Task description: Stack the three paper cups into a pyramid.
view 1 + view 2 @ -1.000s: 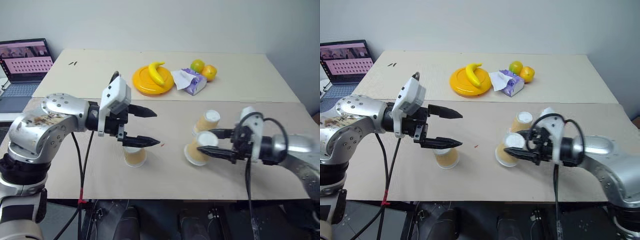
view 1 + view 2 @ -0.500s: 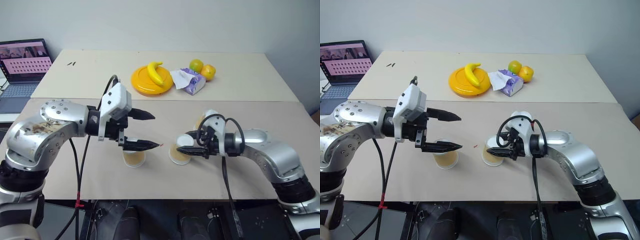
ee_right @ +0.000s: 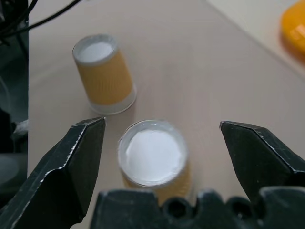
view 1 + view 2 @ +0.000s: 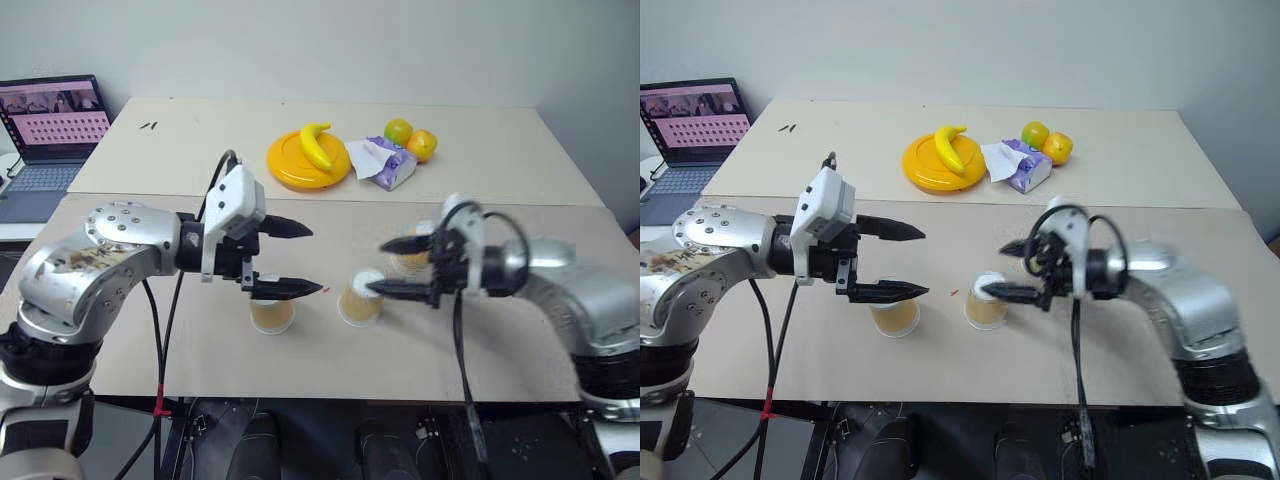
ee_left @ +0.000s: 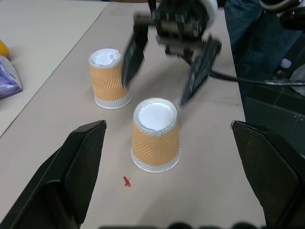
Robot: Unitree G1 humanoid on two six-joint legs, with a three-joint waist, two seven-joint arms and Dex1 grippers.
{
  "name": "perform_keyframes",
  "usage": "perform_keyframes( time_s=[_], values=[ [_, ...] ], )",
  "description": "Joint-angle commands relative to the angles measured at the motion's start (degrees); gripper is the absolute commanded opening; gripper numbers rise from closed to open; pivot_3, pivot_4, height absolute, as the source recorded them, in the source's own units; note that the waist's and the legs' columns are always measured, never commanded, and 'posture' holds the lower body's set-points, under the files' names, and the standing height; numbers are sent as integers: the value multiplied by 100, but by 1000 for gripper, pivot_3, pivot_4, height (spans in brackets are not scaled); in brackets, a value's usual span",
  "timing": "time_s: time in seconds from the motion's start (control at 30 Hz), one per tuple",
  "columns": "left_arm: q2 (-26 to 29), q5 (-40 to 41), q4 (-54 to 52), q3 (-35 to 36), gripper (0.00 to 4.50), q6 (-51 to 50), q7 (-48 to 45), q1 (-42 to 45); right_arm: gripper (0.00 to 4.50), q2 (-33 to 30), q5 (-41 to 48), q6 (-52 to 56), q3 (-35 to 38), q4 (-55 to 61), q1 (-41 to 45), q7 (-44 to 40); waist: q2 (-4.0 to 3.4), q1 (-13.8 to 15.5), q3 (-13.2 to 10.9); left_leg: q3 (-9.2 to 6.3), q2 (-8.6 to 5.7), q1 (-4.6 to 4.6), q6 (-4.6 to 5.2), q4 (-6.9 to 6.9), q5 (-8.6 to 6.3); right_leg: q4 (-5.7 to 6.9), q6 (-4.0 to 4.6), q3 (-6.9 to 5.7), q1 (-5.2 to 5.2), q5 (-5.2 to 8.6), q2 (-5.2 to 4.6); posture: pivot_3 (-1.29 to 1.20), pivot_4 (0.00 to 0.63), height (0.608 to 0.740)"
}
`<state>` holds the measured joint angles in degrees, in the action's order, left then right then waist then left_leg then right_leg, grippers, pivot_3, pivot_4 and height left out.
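Upside down, three paper cups (image 4: pixel 361 298), white bottoms up.

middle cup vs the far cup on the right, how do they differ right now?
The middle cup stands in the open gap of the right gripper, its fingers clear of it; the far cup stands behind that gripper, partly hidden in the eye views. The middle cup stands near the third cup under the open left gripper; the far cup stands further from it. Both are upside down, white bottoms up, tan-sided, alike in size and standing singly.
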<state>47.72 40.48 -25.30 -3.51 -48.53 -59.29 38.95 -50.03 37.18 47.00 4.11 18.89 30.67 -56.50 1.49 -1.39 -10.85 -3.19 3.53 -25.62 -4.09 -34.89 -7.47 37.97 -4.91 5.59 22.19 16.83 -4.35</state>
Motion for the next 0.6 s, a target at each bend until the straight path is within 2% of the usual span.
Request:
perform_keyframes(
  time_s=[0.03, 0.17, 0.27, 0.43, 0.6],
  values=[
    [-44, -104, 64, -26, 4500, 217, -97, 234, 4481, -588, -60, -158, 909, -223, -245, -133, 0, 20, 0, 0, 2, 0, 0, 0, 0, -2, 1, 0, 0, 0, 2, 0, 150, 732],
    [-115, -175, 179, -104, 4500, 290, -166, 332, 4481, -850, -665, -775, 1106, -887, -761, -34, 2, 49, 1, 1, 1, 0, 2, 2, -1, -9, 2, 0, -3, 1, 0, 0, 150, 732],
    [-163, -256, 251, -159, 4500, 393, -187, 390, 4481, -566, -819, -1176, 1033, -1356, -763, 67, 2, 10, 1, 4, -1, 1, 2, 0, -1, -4, 2, 3, 0, 1, -1, 0, 150, 732],
    [-221, -360, 328, -200, 4500, 449, -224, 470, 4481, -134, -1214, -1814, 535, -2141, -366, -57, 0, -131, 0, 4, -1, 4, 2, 1, -1, 0, 2, 5, -1, 1, 0, 0, 150, 732],
    [-145, -403, 214, -148, 4500, 400, -180, 405, 4481, 360, -1576, -2361, 25, -3222, 292, -322, -1, -136, 0, 3, 0, 5, 1, 2, 0, 1, 2, 6, 0, 1, 1, 0, 150, 732]
  ],
)
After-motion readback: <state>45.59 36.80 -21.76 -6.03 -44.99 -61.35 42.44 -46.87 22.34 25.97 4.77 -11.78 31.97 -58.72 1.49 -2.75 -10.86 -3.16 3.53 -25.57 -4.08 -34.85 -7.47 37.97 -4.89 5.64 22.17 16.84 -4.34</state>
